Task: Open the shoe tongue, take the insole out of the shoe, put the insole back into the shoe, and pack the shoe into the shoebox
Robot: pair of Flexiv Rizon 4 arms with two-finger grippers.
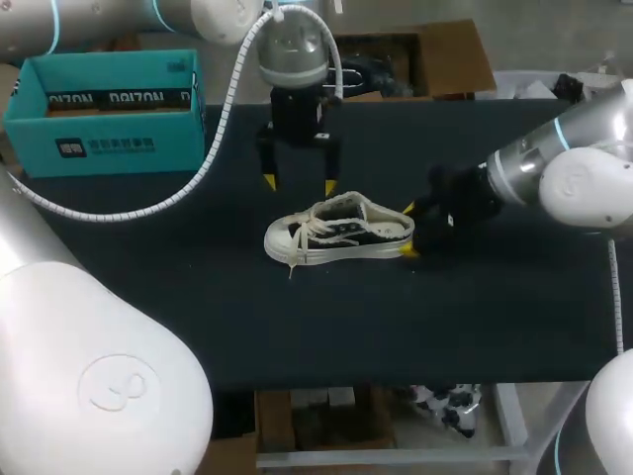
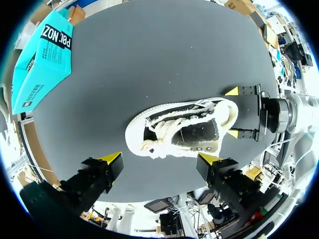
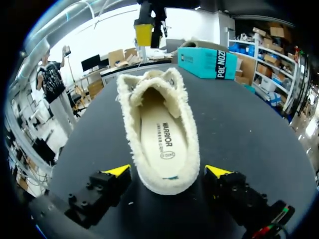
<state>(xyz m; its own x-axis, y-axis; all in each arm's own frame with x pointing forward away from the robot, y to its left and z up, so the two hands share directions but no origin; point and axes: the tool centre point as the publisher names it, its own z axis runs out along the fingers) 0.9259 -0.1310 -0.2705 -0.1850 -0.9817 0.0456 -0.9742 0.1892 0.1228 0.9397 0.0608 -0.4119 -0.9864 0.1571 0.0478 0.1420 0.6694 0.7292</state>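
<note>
Shoe (image 1: 341, 231) stands on its sole near the middle of the dark table (image 1: 198, 317), toe toward my left and heel toward my right, its laces (image 1: 302, 237) loose (one end trails off the toe onto the table). The insole (image 3: 162, 134) lies flat inside the fleece-lined opening. The right gripper (image 1: 407, 229) sits low at the heel with its fingers spread to either side of it; the right wrist view shows a small gap on each side, so it grips nothing. The left gripper (image 1: 300, 184) hangs above the table just behind the shoe, fingers wide apart and empty. The teal shoebox (image 1: 104, 109) stands at the table's far left corner, well apart from the shoe.
</note>
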